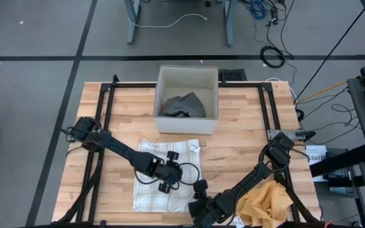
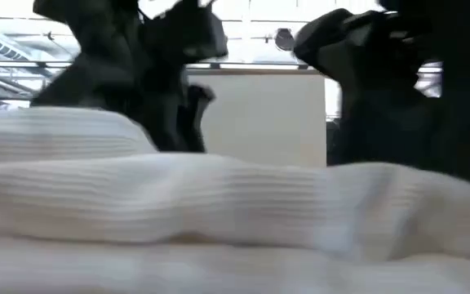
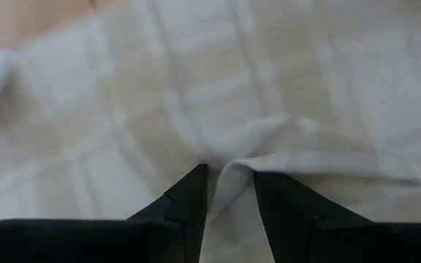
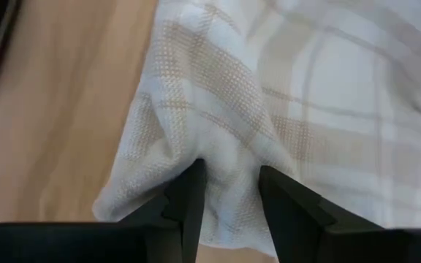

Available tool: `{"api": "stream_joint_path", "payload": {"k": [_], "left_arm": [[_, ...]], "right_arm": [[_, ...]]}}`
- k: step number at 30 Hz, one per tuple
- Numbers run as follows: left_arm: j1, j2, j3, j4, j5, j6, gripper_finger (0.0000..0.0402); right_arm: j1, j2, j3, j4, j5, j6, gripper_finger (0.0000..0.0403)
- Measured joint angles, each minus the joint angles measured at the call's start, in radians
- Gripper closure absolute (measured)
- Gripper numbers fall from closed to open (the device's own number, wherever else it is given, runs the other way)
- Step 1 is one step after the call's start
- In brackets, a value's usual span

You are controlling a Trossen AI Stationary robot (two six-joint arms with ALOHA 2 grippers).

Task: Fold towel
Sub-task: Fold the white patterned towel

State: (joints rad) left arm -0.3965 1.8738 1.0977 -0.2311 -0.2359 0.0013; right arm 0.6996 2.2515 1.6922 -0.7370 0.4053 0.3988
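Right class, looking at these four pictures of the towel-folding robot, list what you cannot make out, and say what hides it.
- High view: the towel under the left gripper is covered by the arm.
- High view: the right gripper and the yellow cloth are cut by the bottom edge.
- High view: the bin holds a dark cloth, too small to identify.
- Low view: bunched towel blocks the table.

The white plaid cloth towel [image 1: 163, 190] lay on the wooden slatted counter [image 1: 233, 158], in front of the white square fabric bin [image 1: 187, 125] holding a grey crumpled cloth [image 1: 184, 105]. My left gripper [image 1: 167, 172] sat on the towel's middle, my right gripper [image 1: 201, 201] at its near right corner, a yellow crumpled cloth [image 1: 268, 202] to the right.
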Motion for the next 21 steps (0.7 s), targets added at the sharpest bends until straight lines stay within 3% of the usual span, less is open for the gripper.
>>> {"api": "stream_joint_path", "payload": {"k": [8, 14, 21], "left_arm": [[0.01, 0.022, 0.004, -0.096, -0.03, -0.011, 0.0278], [0.007, -0.043, -0.002, -0.15, -0.047, 0.006, 0.0278], [-0.014, -0.122, -0.001, -0.161, -0.051, -0.011, 0.0278]], "right_arm": [[0.021, -0.012, 0.0, -0.12, -0.005, 0.066, 0.028], [0.021, -0.023, 0.001, -0.229, -0.018, 0.099, 0.028], [0.023, -0.118, 0.0, -0.205, -0.012, 0.114, 0.028]]}}
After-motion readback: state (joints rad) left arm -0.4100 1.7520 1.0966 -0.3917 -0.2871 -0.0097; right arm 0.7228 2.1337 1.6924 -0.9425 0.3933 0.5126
